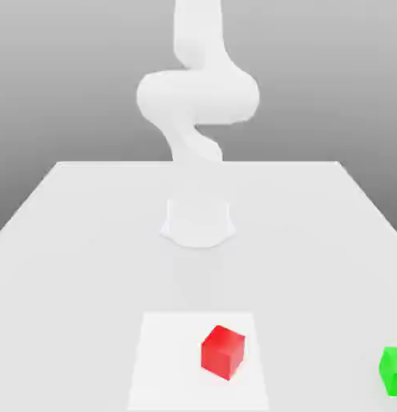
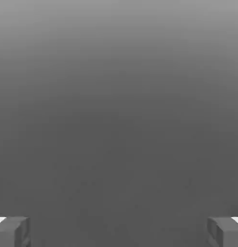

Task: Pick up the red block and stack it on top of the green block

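Tool: the gripper (image 2: 119, 232) is released, its two fingers (image 2: 15, 234) spread wide, one well apart from the other. The hand view has smooth grey shading across the gap between them, and the grip is empty. The fingers are dark grey, with blocky ends and some paler and darker facets on their inner sides

Arm: the white robot arm (image 1: 198, 96) rises from its base (image 1: 198, 224) on the table (image 1: 88, 265). In the exterior view it bends through a broad rounded joint and runs up past the picture's upper edge. White on white, the outline of the lower arm is faint

Red block (image 1: 223, 352): a plain cube with smooth faces, resting on a bright white square patch (image 1: 165, 370) on the table, in front of the base. It lies toward the patch's side at the exterior view's right, within the border. It sits askew to the patch's edges, one upright edge facing the camera. The shades of red differ from face to face

Green block (image 1: 393, 372): a plain cube on the pale table, off the patch and well apart from the red block, at the exterior view's right, where the picture's edge cuts it off. The two blocks stand separately

Backdrop: grey behind the table, paler higher up in the exterior view
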